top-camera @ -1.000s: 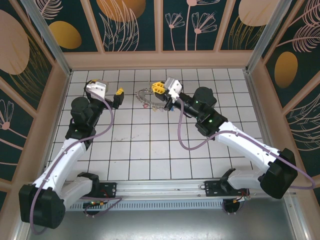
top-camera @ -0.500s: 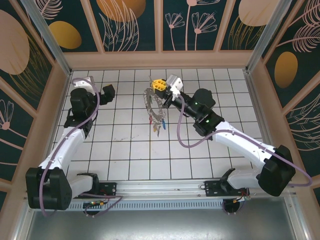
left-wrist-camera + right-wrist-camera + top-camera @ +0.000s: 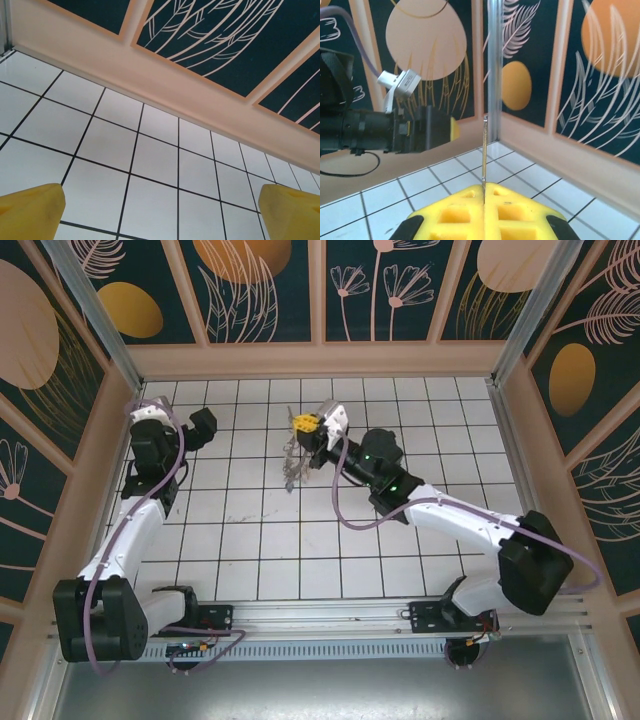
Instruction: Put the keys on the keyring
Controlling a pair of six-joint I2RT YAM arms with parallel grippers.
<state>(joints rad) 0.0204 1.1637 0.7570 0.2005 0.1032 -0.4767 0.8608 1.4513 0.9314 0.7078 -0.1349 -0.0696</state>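
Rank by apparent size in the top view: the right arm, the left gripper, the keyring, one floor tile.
1. right arm, by far.
2. left gripper, then floor tile.
3. keyring, a long tangle of chain and charms, hanging from the right gripper above the floor, so nearer the camera: placing unsure.

White tiled floor (image 3: 260, 540), dark grout lines, evenly lit. Walls (image 3: 265, 285) on three sides: dark teal panels with orange ovals and pale leaf outlines, set in peach frames (image 3: 320, 358). Grey metal posts (image 3: 95, 315) at upper corners. Slotted metal rail (image 3: 330, 615) along bottom edge.
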